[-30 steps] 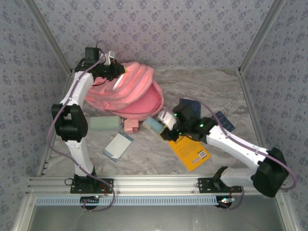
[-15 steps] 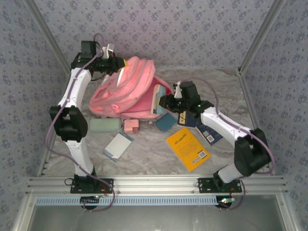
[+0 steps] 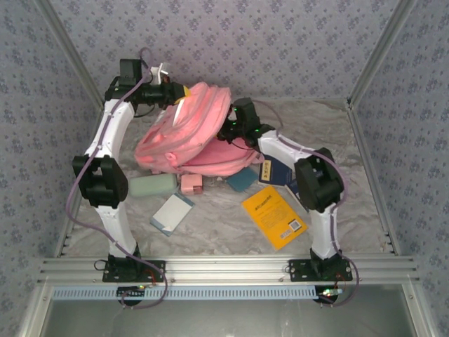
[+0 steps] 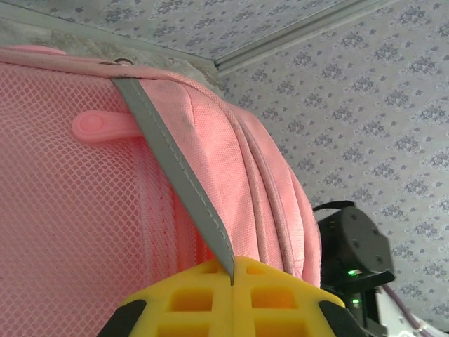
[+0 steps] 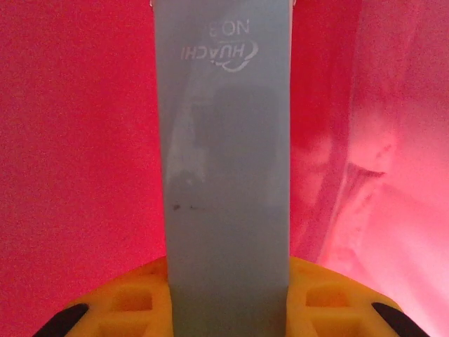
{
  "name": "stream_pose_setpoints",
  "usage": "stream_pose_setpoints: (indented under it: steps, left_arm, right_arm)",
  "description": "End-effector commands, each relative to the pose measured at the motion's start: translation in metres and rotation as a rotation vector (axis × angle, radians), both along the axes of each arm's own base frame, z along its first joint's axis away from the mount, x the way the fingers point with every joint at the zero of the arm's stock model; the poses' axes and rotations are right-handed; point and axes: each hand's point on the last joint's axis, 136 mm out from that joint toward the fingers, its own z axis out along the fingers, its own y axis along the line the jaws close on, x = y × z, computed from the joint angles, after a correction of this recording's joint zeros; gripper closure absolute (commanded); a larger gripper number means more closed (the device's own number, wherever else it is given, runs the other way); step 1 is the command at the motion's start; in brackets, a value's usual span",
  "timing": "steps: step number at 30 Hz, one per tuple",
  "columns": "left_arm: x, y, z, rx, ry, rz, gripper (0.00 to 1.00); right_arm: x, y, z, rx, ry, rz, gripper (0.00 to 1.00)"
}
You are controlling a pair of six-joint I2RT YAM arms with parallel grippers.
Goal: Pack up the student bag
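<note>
Over the last second the right arm swung off the middle of the table, where it was carrying a pale blue-grey box above the yellow book, reached the bag's mouth, and now has the right gripper pushed inside the student bag. On the right wrist view its jaws are clamped narrow on the box's near end, and red-pink lining surrounds the box on all sides, so the box is inside. It is not released yet. The left gripper also lifted in that time. It is pinched fully closed on the grey reflective strip at the bag's top, holding the upper shell up and the mouth open toward the right arm. The bag sits at the far left-centre of the table, its bottom resting on the surface and its top hanging from the left gripper. Judgement: one item is nearly packed, and the next step is to let go and back out. Left on the table: mint case, small pink box, blue-white booklet, teal item, dark blue books, plus the yellow book.
</note>
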Motion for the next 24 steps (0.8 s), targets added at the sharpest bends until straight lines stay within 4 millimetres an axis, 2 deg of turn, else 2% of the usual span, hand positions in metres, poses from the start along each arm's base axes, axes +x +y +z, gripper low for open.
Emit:
stream_pose_setpoints:
  steps: [1, 4, 5, 6, 8, 10, 14, 16, 19, 24]
  left_arm:
    - [-0.032, -0.008, 0.083, -0.082, -0.242, -0.093, 1.00]
    - [-0.033, -0.013, 0.088, -0.101, -0.246, -0.108, 1.00]
    - [-0.032, -0.014, 0.088, -0.102, -0.243, -0.107, 1.00]
    - [-0.032, -0.014, 0.088, -0.104, -0.241, -0.109, 1.00]
    - [-0.032, -0.013, 0.088, -0.103, -0.243, -0.107, 1.00]
    - [-0.030, -0.010, 0.088, -0.101, -0.242, -0.098, 1.00]
    - [-0.022, 0.005, 0.080, -0.094, -0.228, -0.056, 1.00]
    - [-0.016, 0.013, 0.076, -0.097, -0.212, -0.031, 1.00]
    - [-0.008, 0.026, 0.071, -0.095, -0.198, 0.008, 1.00]
    - [0.001, 0.040, 0.070, -0.092, -0.187, 0.056, 1.00]
  right_arm:
    - [0.012, 0.026, 0.001, 0.049, -0.013, -0.004, 1.00]
    - [0.024, 0.053, -0.005, 0.106, -0.013, -0.003, 1.00]
    - [0.027, 0.062, -0.006, 0.129, -0.012, 0.001, 0.96]
    - [0.030, 0.069, -0.009, 0.139, -0.012, 0.003, 0.89]
    - [0.034, 0.080, -0.014, 0.131, -0.017, 0.000, 0.64]
    - [0.036, 0.080, -0.008, 0.130, -0.051, 0.000, 0.52]
    - [0.028, 0.063, 0.011, 0.079, -0.147, 0.010, 0.32]
    - [0.021, 0.052, 0.019, 0.053, -0.184, 0.023, 0.27]
    - [0.011, 0.034, 0.030, 0.040, -0.223, 0.042, 0.24]
    - [-0.007, -0.011, 0.039, -0.071, -0.266, 0.003, 0.24]
